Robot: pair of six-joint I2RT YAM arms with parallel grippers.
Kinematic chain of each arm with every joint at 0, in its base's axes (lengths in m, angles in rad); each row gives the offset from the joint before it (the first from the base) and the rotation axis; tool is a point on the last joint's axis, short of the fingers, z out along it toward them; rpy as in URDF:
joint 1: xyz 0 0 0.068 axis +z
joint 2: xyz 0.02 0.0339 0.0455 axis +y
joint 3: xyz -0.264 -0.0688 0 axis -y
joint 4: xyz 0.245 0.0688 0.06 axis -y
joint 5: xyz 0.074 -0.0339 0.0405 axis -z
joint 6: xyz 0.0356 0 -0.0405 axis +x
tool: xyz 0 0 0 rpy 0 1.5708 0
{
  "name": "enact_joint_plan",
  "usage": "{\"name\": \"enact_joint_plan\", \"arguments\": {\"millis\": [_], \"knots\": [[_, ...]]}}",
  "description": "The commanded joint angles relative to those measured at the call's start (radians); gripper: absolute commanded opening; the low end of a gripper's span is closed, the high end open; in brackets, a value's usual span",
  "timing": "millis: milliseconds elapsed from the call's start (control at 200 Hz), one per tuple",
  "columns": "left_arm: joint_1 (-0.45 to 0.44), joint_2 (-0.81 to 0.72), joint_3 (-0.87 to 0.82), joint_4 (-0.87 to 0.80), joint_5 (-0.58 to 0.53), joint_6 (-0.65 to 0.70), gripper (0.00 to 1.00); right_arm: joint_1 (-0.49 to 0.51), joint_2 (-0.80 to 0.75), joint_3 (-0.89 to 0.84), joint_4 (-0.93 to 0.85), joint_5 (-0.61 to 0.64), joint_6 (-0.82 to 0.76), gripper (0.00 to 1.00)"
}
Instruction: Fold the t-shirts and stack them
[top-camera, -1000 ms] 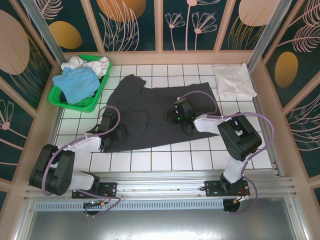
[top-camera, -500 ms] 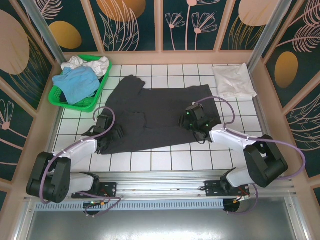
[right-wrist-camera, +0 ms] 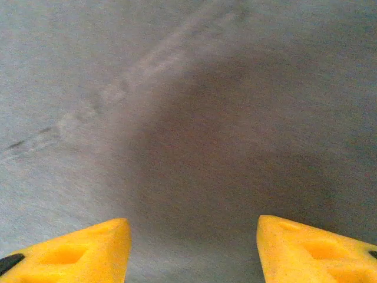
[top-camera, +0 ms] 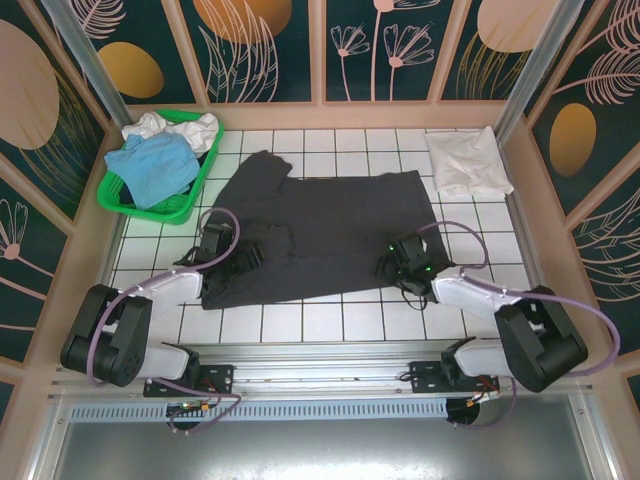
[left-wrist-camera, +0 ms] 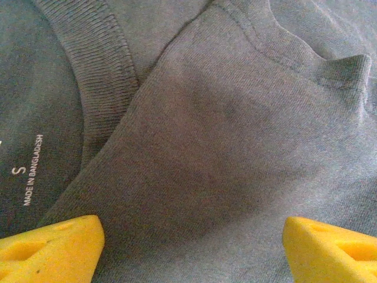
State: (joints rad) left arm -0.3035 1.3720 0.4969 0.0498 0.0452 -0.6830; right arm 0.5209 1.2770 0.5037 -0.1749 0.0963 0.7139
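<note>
Now the left gripper (left-wrist-camera: 188, 239) and right gripper (right-wrist-camera: 193, 244) hang spread wide over the black shirt (top-camera: 320, 225); both should pinch its near edge and lift evenly.

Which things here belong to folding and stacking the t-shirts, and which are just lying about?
Job: charcoal t-shirt, light blue t-shirt, crumpled white t-shirt far left, folded white t-shirt far right.
Lying about: green basket.
</note>
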Motion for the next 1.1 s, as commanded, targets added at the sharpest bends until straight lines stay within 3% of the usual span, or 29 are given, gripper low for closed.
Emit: {"name": "enact_joint_plan", "arguments": {"millis": [0, 130, 240, 380, 435, 766, 936, 1096], "knots": [[0.044, -0.009, -0.069, -0.084, -0.039, -0.047, 0.81, -0.019, -0.091, -0.024, -0.177, -0.009, 0.065, 0.6], [0.051, -0.045, 0.024, -0.14, -0.103, -0.008, 0.82, -0.022, -0.195, 0.048, -0.189, -0.013, 0.019, 0.62], [0.052, 0.001, 0.206, -0.171, -0.12, 0.064, 0.85, -0.058, -0.158, 0.186, -0.132, 0.031, -0.084, 0.65], [0.051, 0.152, 0.452, -0.14, -0.11, 0.145, 0.89, -0.129, 0.058, 0.401, -0.043, 0.116, -0.221, 0.65], [0.051, 0.24, 0.568, -0.144, -0.159, 0.173, 0.9, -0.164, 0.16, 0.486, -0.025, 0.157, -0.257, 0.65], [0.059, 0.919, 1.382, -0.341, -0.384, 0.307, 0.89, -0.312, 0.689, 0.939, 0.029, 0.106, -0.459, 0.64], [0.079, 1.162, 1.697, -0.414, -0.381, 0.305, 0.87, -0.359, 0.891, 1.121, -0.015, 0.062, -0.472, 0.64], [0.099, 1.277, 1.816, -0.386, -0.312, 0.297, 0.81, -0.387, 0.994, 1.208, -0.021, 0.021, -0.466, 0.64]]}}
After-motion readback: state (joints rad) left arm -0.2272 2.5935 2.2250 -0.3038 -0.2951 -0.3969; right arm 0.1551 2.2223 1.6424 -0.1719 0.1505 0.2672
